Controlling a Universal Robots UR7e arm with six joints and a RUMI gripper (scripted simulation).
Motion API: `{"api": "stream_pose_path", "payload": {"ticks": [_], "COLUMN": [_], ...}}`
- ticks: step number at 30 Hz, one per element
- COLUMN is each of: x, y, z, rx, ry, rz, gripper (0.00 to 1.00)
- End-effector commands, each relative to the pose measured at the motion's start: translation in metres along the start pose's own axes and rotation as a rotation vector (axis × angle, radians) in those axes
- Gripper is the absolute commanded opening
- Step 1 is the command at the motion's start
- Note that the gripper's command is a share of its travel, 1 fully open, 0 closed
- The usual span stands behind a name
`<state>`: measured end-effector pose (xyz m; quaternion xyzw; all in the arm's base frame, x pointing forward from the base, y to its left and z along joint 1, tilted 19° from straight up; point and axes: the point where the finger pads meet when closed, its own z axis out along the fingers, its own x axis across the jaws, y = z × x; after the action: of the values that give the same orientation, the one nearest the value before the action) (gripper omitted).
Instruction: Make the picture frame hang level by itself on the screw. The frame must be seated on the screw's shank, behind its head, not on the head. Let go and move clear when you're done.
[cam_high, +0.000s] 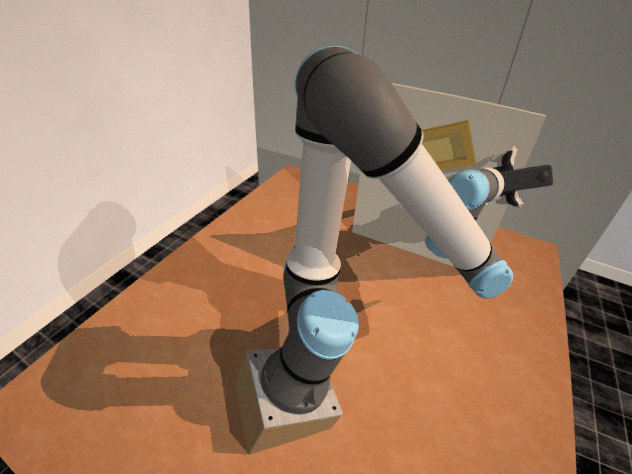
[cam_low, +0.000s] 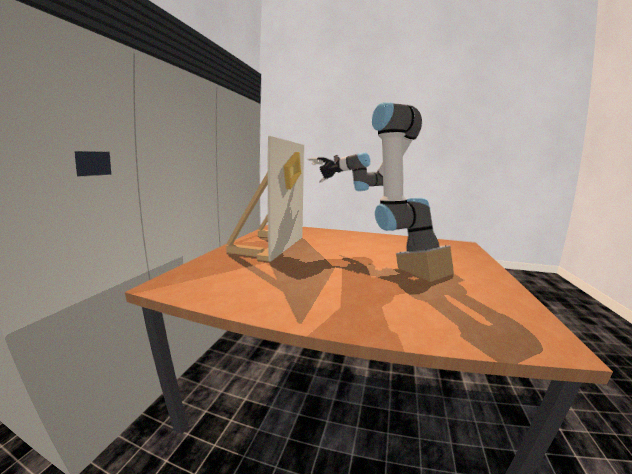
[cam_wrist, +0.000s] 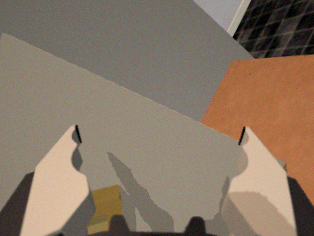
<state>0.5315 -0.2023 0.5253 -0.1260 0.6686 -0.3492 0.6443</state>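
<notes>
The yellow picture frame (cam_high: 466, 144) (cam_low: 289, 181) (cam_wrist: 107, 199) is at the upright pale board (cam_high: 502, 127) (cam_low: 277, 158) (cam_wrist: 50, 100), and it is tilted: in the top view its top edge rises to the right while the board's top edge falls. The arm hides its left part there. The screw does not show, so how the frame sits on it cannot be told. My gripper (cam_high: 516, 177) (cam_low: 315, 170) (cam_wrist: 159, 127) is wide open and empty. It is in front of the board, to the right of the frame in the top view, and not touching it.
Wooden braces (cam_low: 249, 210) hold the board up from behind on the orange table (cam_high: 459, 382) (cam_low: 229, 306) (cam_wrist: 270, 100). A grey cabinet wall (cam_high: 459, 40) (cam_low: 61, 229) stands behind the board. The arm's base block (cam_low: 426, 262) is on the table.
</notes>
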Motion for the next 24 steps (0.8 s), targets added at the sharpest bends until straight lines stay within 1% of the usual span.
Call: {"api": "stream_pose_path", "payload": {"ticks": [1,3,6,15,18,20,24], "x": [-0.009,-0.009,-0.022,-0.075,-0.089,-0.089,-0.097], "y": [0.008,0.008,0.017,0.054,0.064,0.064,0.071], "z": [-0.004,-0.004,-0.009,-0.035,-0.044,-0.044,-0.050], "rx": [-0.006,-0.006,-0.010,-0.027,-0.031,-0.031,-0.034], "ry": [-0.023,-0.023,-0.056,-0.197,-0.235,-0.235,-0.260], "rz": [-0.004,-0.004,-0.014,-0.050,-0.058,-0.058,-0.063], "gripper": [1.00,1.00,1.00,1.00,1.00,1.00,1.00]}}
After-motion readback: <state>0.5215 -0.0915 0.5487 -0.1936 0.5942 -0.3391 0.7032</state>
